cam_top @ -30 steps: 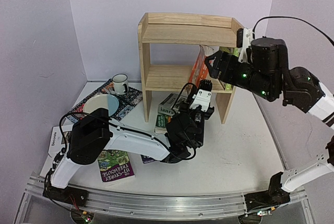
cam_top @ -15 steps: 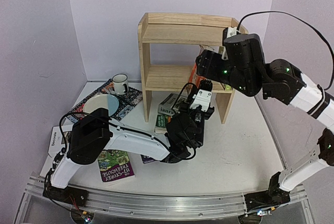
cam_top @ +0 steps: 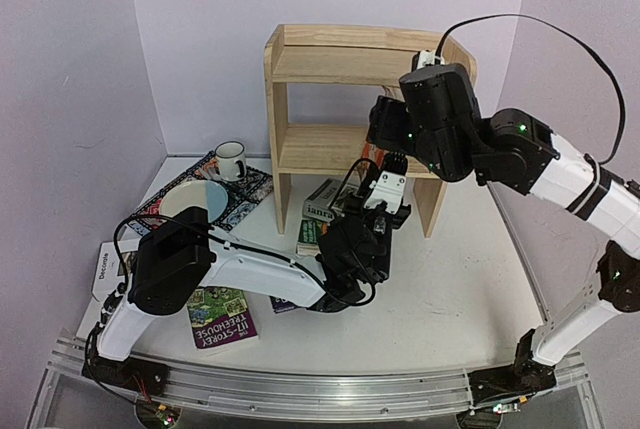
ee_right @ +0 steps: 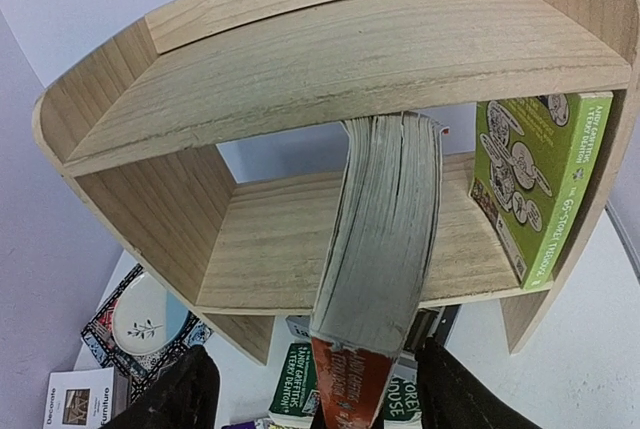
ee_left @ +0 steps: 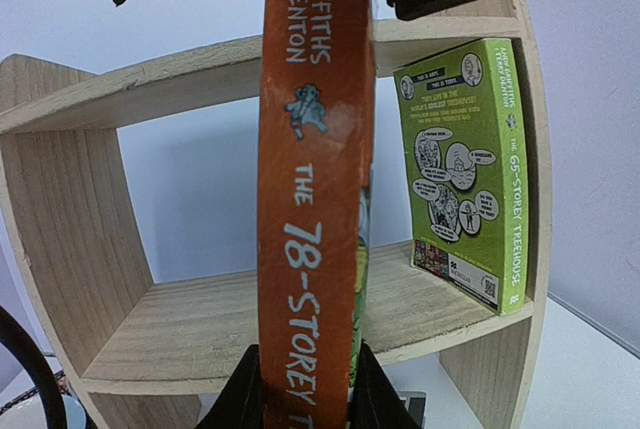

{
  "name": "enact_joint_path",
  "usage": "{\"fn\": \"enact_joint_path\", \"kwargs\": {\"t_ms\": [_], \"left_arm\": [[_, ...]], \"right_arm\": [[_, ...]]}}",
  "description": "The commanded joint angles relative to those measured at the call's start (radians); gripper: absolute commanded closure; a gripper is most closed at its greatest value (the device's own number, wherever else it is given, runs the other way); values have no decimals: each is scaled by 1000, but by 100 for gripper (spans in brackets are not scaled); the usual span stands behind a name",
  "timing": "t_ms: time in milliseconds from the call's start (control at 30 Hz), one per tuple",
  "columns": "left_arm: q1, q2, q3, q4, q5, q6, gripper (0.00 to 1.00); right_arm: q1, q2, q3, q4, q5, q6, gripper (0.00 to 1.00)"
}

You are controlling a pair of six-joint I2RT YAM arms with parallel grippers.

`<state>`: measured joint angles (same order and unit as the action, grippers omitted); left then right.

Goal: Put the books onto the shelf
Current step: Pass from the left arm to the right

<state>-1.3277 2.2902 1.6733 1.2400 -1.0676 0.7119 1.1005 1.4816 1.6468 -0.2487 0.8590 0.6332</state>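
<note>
An orange paperback [ee_left: 315, 199] with "78-Storey" down its spine stands upright in the air just in front of the lower tier of the light pine two-tier shelf [ee_left: 200, 319]. The left end effector [ee_left: 303, 394] clamps it low down between narrow jaws, spine towards its own camera, so the book can go in on its bottom edge. The right end effector [ee_right: 315, 394] hangs over the book's top. Its jaws are wide and sit one on each side of the page block without gripping, apparently placed to steady or take over the tall volume for the push inward. A light green paperback [ee_left: 465, 169] already stands on the same tier against the right side panel, and the orange one's likely slot lies to its left. The rest wait below on the white desk [cam_top: 450, 289]: a grey-white book [cam_top: 322, 204] atop a green paperback [cam_top: 308, 237] by the shelf's foot, and a purple paperback [cam_top: 222, 317] and a white "Decorate" book [cam_top: 103, 267] near the left arm's base. A pale blue plate [cam_top: 192, 199] and a white mug [cam_top: 230, 159] sit on a dark patterned placemat [cam_top: 255, 189] left of the shelf, no part of the job.
</note>
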Motion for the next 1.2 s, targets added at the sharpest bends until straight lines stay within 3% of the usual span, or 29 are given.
{"fn": "enact_joint_path", "kwargs": {"t_ms": [0, 200, 267, 367, 567, 767, 867, 1000, 1167], "left_arm": [[0, -43, 44, 372, 71, 26, 100], [-1, -38, 50, 378, 70, 31, 100], [-2, -36, 55, 378, 72, 31, 100], [-5, -29, 64, 380, 70, 40, 100], [-8, -46, 34, 386, 68, 29, 97], [-19, -47, 26, 384, 71, 13, 86], [-37, -44, 22, 384, 68, 15, 72], [-64, -43, -2, 384, 59, 14, 43], [-98, -78, -58, 382, 30, -9, 28]], "right_arm": [[-15, 23, 56, -3, 52, -14, 33], [-44, 19, 23, -30, 74, 36, 33], [-59, 14, 7, -30, 56, 51, 38], [-70, 17, 6, -30, 28, 56, 54], [-72, 16, 3, -31, 25, 57, 100], [-74, 8, 11, -32, 40, 43, 100], [-74, 1, 7, -32, 42, 37, 100], [-75, -5, 3, -34, 33, 31, 100], [-76, -20, -13, -34, 32, 30, 100]]}}
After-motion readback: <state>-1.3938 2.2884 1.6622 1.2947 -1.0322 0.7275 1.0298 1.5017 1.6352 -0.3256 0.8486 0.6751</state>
